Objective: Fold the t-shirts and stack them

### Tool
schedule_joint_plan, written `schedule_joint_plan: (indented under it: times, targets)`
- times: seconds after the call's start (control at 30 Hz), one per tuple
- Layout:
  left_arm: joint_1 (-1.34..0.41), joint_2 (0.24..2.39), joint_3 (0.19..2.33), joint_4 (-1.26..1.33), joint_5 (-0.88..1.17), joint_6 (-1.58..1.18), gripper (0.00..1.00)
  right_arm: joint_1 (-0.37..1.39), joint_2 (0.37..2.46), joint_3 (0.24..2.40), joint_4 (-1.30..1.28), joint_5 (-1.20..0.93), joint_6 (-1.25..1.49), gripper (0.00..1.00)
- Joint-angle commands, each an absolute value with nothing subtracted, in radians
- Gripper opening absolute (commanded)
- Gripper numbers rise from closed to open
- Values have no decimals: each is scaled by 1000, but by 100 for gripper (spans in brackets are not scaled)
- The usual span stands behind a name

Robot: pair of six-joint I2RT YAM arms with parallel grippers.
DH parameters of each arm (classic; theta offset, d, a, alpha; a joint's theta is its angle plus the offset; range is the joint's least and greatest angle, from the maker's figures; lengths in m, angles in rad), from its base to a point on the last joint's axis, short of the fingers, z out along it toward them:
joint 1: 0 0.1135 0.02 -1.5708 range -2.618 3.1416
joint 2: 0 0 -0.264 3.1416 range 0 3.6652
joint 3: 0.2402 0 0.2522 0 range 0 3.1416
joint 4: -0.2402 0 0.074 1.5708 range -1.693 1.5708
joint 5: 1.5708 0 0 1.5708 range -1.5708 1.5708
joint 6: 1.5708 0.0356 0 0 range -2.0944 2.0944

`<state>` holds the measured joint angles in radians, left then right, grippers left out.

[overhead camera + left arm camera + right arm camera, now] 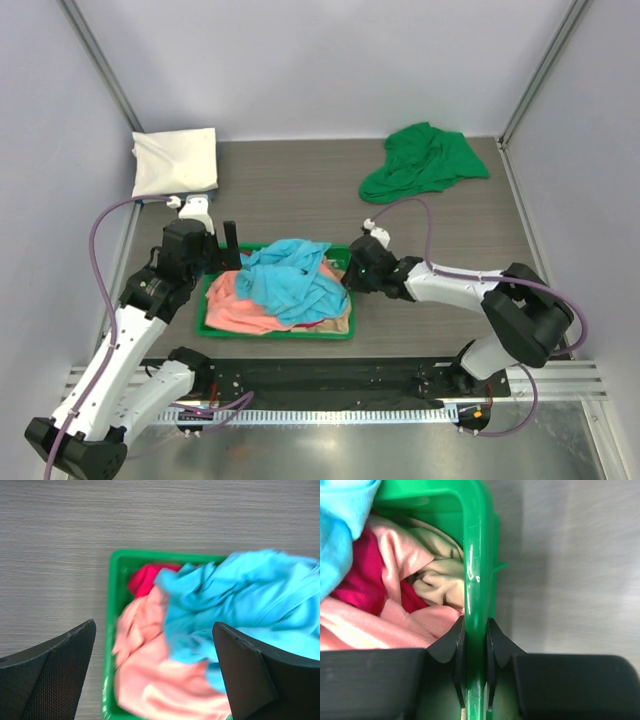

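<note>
Bare bench [290, 195] at the far middle, a lane between the folded cream shirt [175, 162] far left and the crumpled green shirt [425, 160] far right. Near side is tight: the bin [280, 334], heaped with shirts [290, 278], fills the middle, right end effector [475, 630] clamped on its right rim, left end effector [152, 630] spread wide above its left end.

We look down on a table [300, 190] with a grey-brown wood-grain top, the grain running left to right in the top view. Three plain, pale walls close it in: a back wall [320, 60], a left wall [45, 170] and a right wall [600, 170]. Slim metal posts [100, 65] slant up at the two back corners. Along the near edge we find a black strip [330, 372], then a pale toothed rail [330, 412], and below it a brushed metal surface [350, 450]. The light is soft and even, and shadows are faint.
</note>
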<state>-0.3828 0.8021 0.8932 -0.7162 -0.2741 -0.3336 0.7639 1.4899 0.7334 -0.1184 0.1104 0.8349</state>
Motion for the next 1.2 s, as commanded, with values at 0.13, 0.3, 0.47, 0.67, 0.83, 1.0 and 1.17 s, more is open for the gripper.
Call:
schedule_joint_plan:
  times: [0.13, 0.3, 0.47, 0.67, 0.83, 1.0, 1.17]
  targets:
    - [-374, 767, 922, -710, -324, -344, 100, 1021, 1739, 1045, 81, 107, 1109, 1]
    - [-373, 739, 920, -722, -373, -357, 100, 1124, 1956, 1342, 107, 72, 1210, 1]
    - [-373, 718, 917, -730, -417, -370, 100, 1178, 2123, 1442, 260, 40, 1415, 1]
    - [-371, 698, 920, -736, -462, -374, 100, 1213, 2285, 1669, 368, -89, 1444, 10]
    - [-371, 655, 908, -729, -514, -371, 100, 1213, 2261, 1674, 331, -86, 1376, 50]
    - [-359, 632, 904, -726, -523, -385, 100, 1210, 2163, 1614, 148, 39, 1270, 69]
    - [-360, 646, 907, -727, -514, -384, 100, 1192, 2021, 1530, -41, 152, 1120, 80]
